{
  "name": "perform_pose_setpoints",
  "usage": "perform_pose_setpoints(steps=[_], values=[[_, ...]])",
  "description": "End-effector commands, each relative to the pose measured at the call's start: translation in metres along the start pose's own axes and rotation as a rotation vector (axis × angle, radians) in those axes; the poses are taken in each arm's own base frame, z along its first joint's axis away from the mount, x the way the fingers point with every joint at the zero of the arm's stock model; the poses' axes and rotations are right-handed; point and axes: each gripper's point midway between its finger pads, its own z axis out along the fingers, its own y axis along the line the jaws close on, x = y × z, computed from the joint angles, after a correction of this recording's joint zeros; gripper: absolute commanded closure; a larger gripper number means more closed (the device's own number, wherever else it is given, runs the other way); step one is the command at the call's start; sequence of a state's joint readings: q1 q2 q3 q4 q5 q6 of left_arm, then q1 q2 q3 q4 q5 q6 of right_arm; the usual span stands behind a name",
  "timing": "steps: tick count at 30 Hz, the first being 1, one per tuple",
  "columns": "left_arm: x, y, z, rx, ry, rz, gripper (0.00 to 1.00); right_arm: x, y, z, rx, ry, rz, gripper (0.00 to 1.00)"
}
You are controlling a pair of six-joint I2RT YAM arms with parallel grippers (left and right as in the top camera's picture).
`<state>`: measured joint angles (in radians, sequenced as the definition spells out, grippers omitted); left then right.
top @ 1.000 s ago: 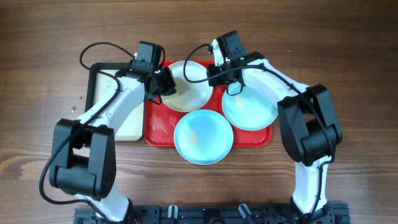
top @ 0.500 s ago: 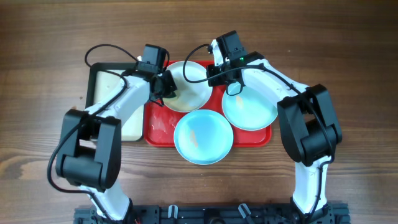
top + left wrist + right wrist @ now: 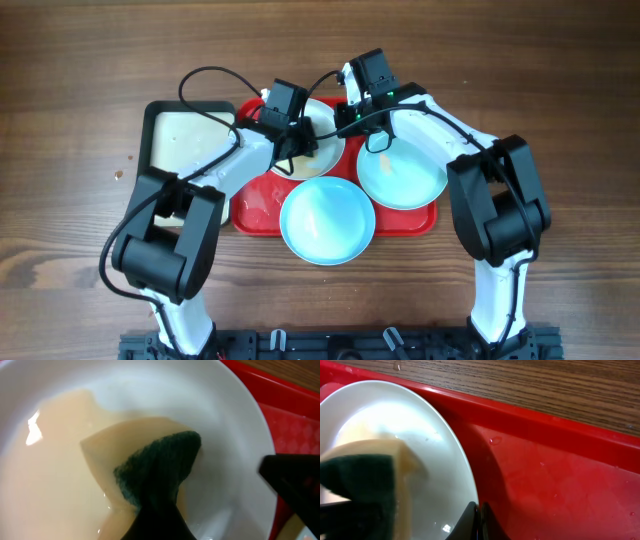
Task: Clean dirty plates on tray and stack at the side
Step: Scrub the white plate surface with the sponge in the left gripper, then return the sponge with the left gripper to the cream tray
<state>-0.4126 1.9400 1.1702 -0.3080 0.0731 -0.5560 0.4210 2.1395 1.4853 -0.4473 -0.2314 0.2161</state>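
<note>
Left wrist: gripper (image 3: 152,521) tight on sponge (image 3: 159,466)

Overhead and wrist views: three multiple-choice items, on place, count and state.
1. The sponge rests: A on the white plate; B on the cream tray; C on the wood table.
2. Pale blue plates on the red tray: A one; B two; C three.
3. The right pincer is: A open; B shut on the white plate's rim; C shut on the sponge.
Answers: 1 A, left wrist view shows it against the plate; 2 B, overhead shows two; 3 B, it pinches the rim.
</note>
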Motion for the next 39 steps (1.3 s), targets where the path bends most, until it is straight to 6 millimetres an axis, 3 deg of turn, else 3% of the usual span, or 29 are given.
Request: perform_pose_setpoints(steps=[1,5,8,10,12,16,19,22,25,29,34,39], values=[[0.024,-0.011,0.013,0.07,0.093,0.006,0.96,0.006,0.008,0.006,-0.032,0.018,-0.003,0.96],[-0.003,-0.003,-0.011,0.083,0.031,-0.035,0.96,0.005,0.008,0.006,-0.032,0.017,-0.002,0.96],[-0.036,-0.001,-0.052,0.12,-0.068,-0.063,0.96,0.005,0.008,0.006,-0.032,0.016,-0.003,0.85],[-0.051,0.002,-0.08,0.134,-0.121,-0.081,0.96,0.005,0.008,0.006,-0.032,0.017,-0.004,0.82],[-0.063,0.008,-0.112,0.145,-0.173,-0.103,0.96,0.005,0.007,0.006,-0.029,0.016,-0.003,0.73],[-0.074,0.031,-0.158,0.139,-0.23,-0.122,0.96,0.006,0.007,0.006,-0.028,0.019,-0.002,0.73],[-0.076,0.065,-0.178,0.093,-0.239,-0.167,0.96,0.007,0.007,0.007,-0.027,0.022,0.0,0.72],[-0.072,0.104,-0.185,0.056,-0.2,-0.234,0.96,0.008,0.006,0.007,-0.027,0.024,0.018,0.73],[-0.066,0.134,-0.192,0.063,-0.162,-0.263,0.96,0.008,0.007,0.007,-0.027,0.024,0.018,0.87],[-0.06,0.171,-0.2,0.033,-0.15,-0.308,0.96,0.008,0.006,0.007,-0.026,0.024,0.018,0.9],[-0.043,0.191,-0.191,0.007,-0.113,-0.307,0.96,0.009,0.001,0.007,0.002,0.028,0.02,0.81],[-0.026,0.196,-0.176,0.0,-0.078,-0.309,0.96,0.011,0.001,0.008,0.003,0.035,0.023,0.88]])
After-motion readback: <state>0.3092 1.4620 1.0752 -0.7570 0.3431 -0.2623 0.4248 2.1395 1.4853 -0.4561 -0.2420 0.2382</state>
